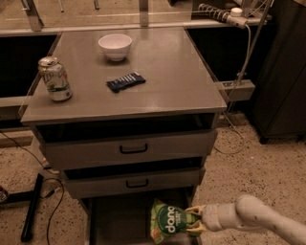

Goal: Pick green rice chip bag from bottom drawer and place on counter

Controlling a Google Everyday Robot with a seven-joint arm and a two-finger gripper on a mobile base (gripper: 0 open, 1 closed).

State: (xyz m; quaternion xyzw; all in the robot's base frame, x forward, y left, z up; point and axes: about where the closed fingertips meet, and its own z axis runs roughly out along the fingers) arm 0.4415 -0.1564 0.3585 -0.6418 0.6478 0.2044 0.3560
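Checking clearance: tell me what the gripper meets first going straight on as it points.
The green rice chip bag, clamped in the gripper over the bottom drawer; beyond it, probably the drawer's left side, though depth is unclear.

The light is dim and warm over a speckled terrazzo floor point(267, 167). A tall dark cabinet point(282, 86) stands at the right. Beside it a white cable point(245, 48) hangs from a power strip point(217, 13) on the rear ledge. A black stand foot point(32, 206) lies on the floor at the left. The claw point(193, 221) sits low, clamped on the green rice chip bag point(169, 221).
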